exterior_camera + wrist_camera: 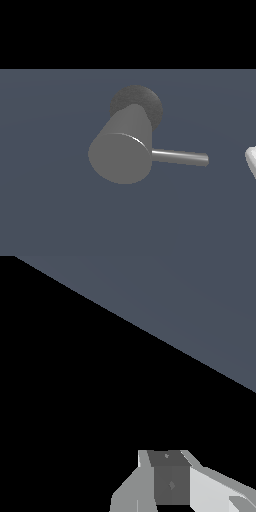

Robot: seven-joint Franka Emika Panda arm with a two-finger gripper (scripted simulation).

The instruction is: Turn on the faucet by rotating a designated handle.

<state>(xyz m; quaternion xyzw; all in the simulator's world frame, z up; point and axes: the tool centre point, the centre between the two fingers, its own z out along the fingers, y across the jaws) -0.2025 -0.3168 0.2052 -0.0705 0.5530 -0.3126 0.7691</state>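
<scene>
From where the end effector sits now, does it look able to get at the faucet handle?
Probably yes. The handle points toward the exterior view's right, where the end effector is only just entering, apart from it. Nothing lies between them; the faucet body sits beyond the rod.

Your exterior view looks closely down the faucet [122,150]; your wrist view shares only the blue-grey floor [190,306].

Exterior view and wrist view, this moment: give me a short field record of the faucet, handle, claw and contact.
faucet: thick grey cylinder, flat round end toward camera, darker round base behind
handle: thin rod sticking out toward the exterior view's right
claw: white part at the exterior view's right edge, mostly out of frame; open or shut unclear
contact: none, claw apart from handle
wrist view: faucet not in view
</scene>
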